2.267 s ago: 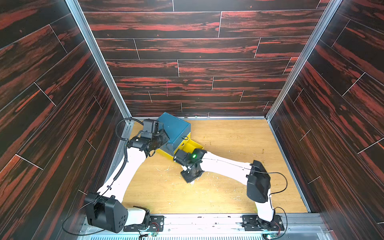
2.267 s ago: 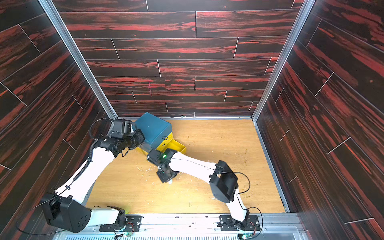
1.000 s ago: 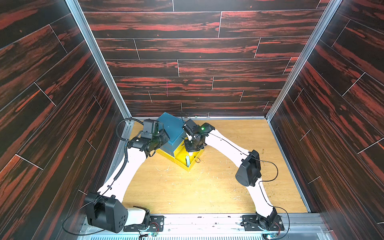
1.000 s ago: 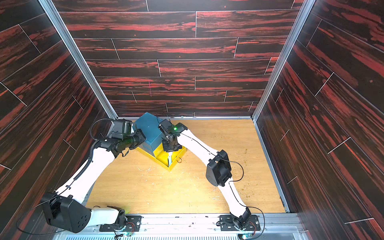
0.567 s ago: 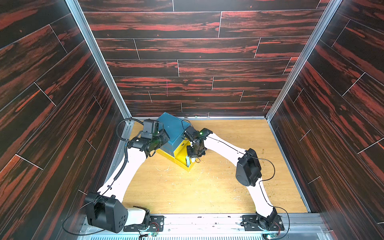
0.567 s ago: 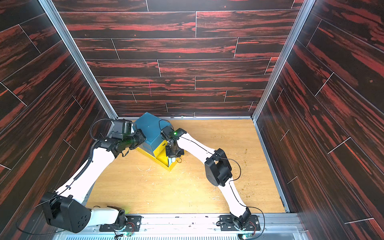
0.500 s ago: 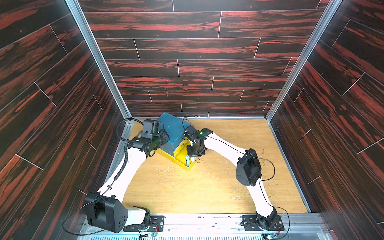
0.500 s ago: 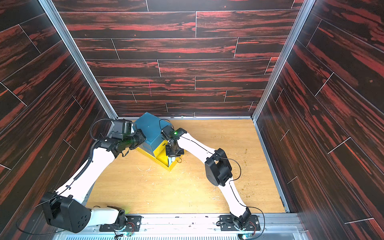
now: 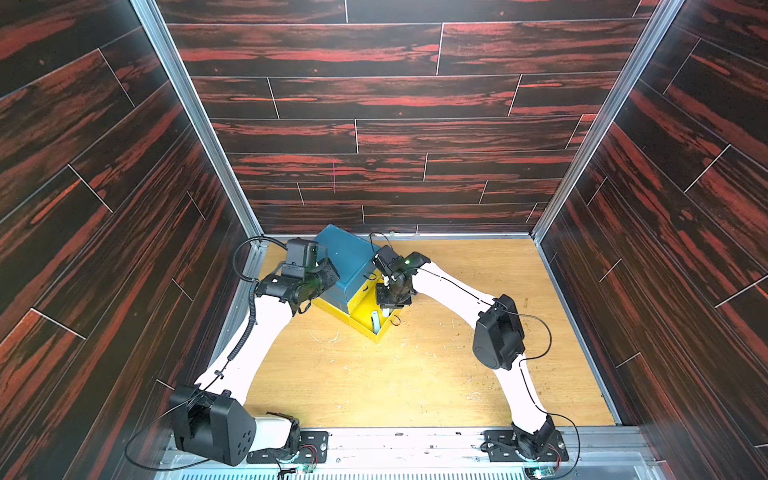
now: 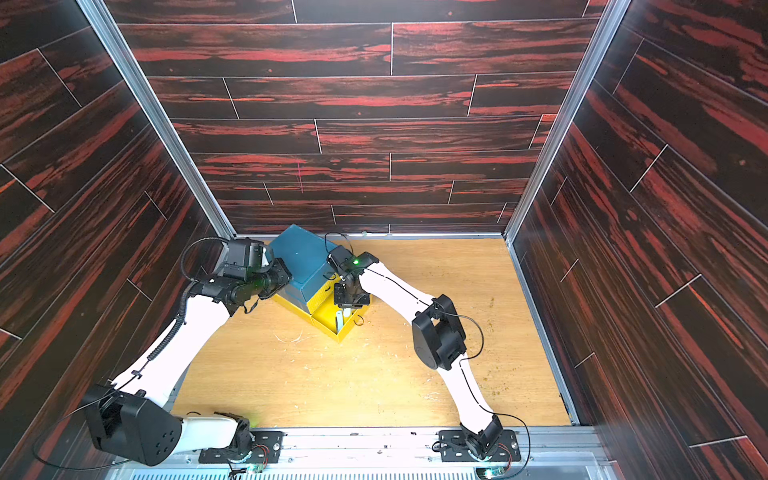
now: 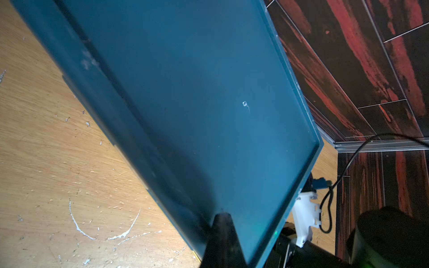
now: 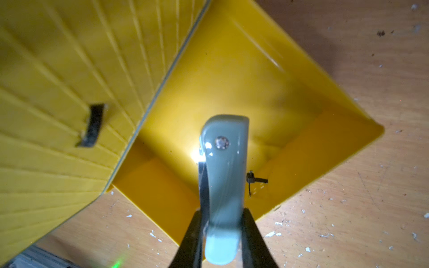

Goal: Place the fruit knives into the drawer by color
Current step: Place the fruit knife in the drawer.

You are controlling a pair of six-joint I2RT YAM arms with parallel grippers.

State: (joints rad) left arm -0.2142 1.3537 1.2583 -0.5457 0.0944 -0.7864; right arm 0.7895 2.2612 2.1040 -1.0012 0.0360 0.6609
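The drawer (image 9: 345,257) (image 10: 301,255) is a cube chest with a teal top and yellow lower drawers, standing at the back left in both top views. Its bottom yellow drawer (image 9: 368,330) (image 12: 243,76) is pulled out. My right gripper (image 9: 384,306) (image 10: 347,306) (image 12: 220,215) is shut on a grey-green fruit knife (image 12: 224,171) (image 9: 375,322). The knife hangs end-down over the open drawer's inside. My left gripper (image 9: 328,277) (image 11: 222,219) is shut, its tip pressed on the teal top (image 11: 209,104). No other knife shows.
A closed yellow drawer front with a black pull (image 12: 91,125) sits above the open one, whose own loop pull (image 12: 255,181) hangs outside. The wooden table (image 9: 415,374) bears white scratches and crumbs. Dark panelled walls close in on three sides.
The right arm has come from the table in front of the chest up over the open drawer with the knife, then sunk a little. The left arm has not moved.
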